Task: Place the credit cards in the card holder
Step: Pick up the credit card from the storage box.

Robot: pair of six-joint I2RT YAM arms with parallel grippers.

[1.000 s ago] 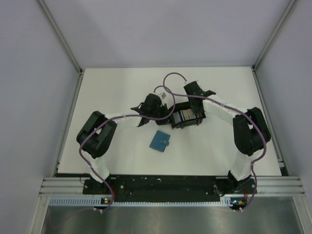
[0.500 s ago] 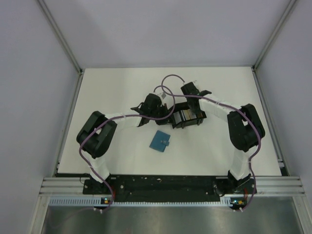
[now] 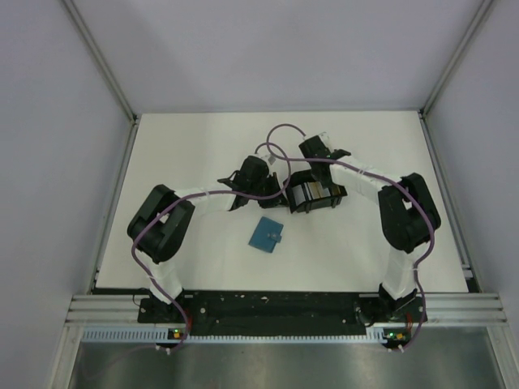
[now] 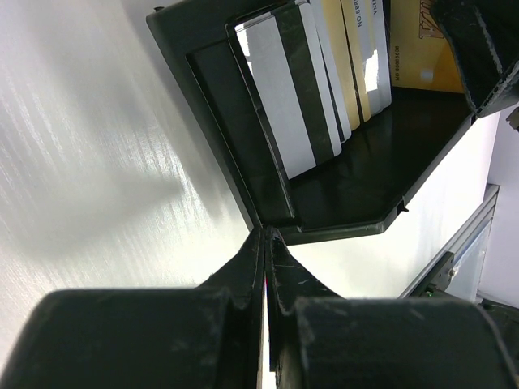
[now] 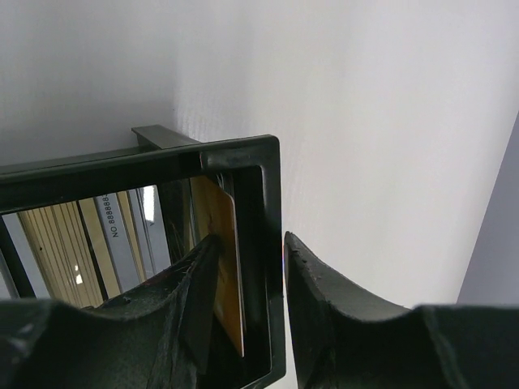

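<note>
Several credit cards [image 3: 309,194] stand on edge in a black tray [image 3: 293,208]. The left wrist view shows a white card with a black stripe [image 4: 284,89] and yellow ones [image 4: 345,49]. The teal-blue card holder [image 3: 266,233] lies closed on the table in front of the tray, away from both grippers. My left gripper [image 3: 280,192] is shut, its tips [image 4: 266,233] against the tray's near wall [image 4: 243,154]. My right gripper [image 3: 331,193] straddles the tray's right wall [image 5: 272,211]. One finger is inside against an orange card [image 5: 220,235] and one is outside. It [image 5: 250,243] is still part open.
The white table has metal rails along its left [image 3: 113,203] and right [image 3: 446,194] edges and grey walls around it. Purple cables [image 3: 280,138] loop above the tray. The arm bases sit on the black bar [image 3: 268,308] at the near edge.
My right arm has shifted slightly left and the tray has turned a little with it. The left arm and the card holder have not moved.
</note>
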